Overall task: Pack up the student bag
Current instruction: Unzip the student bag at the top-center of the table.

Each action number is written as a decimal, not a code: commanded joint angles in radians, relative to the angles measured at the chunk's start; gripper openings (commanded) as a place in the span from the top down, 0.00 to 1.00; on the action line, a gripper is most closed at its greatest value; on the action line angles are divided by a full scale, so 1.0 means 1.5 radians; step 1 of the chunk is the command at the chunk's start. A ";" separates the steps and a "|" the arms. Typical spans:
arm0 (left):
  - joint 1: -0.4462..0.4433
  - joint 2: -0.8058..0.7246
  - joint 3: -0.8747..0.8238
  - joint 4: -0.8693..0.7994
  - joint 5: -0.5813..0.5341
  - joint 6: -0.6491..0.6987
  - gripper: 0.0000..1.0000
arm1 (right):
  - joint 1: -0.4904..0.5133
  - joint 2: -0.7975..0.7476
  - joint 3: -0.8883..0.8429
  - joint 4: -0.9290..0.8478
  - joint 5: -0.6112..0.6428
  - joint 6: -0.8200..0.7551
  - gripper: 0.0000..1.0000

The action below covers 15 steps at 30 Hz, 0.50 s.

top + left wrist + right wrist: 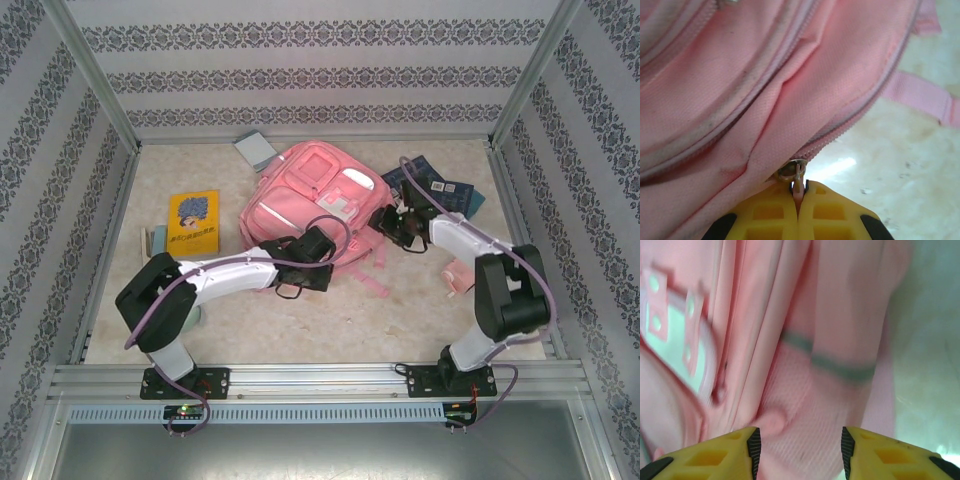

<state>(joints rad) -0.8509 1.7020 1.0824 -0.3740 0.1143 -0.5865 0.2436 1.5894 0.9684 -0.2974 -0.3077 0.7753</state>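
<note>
Left pincer (799, 196) clenched on zipper pull (796, 172), student bag (740, 75) just ahead; right pincer (800, 450) released, facing bag side.

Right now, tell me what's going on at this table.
Two robot arms are working on the pink student bag, which lies on the table. The left tool is shut on a zip pull at the bag's edge. The right tool is open, jaws apart, close to the bag's mesh side pocket and gripping nothing. A yellow book and some dark books lie beside the bag, not yet packed.
</note>
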 commanded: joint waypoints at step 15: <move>-0.009 0.028 0.052 -0.066 0.102 0.070 1.00 | 0.178 -0.022 -0.105 0.081 0.056 0.237 0.81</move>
<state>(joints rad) -0.8516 1.7561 1.1378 -0.4152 0.2466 -0.5007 0.4976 1.5417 0.8089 -0.1932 -0.2703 1.0809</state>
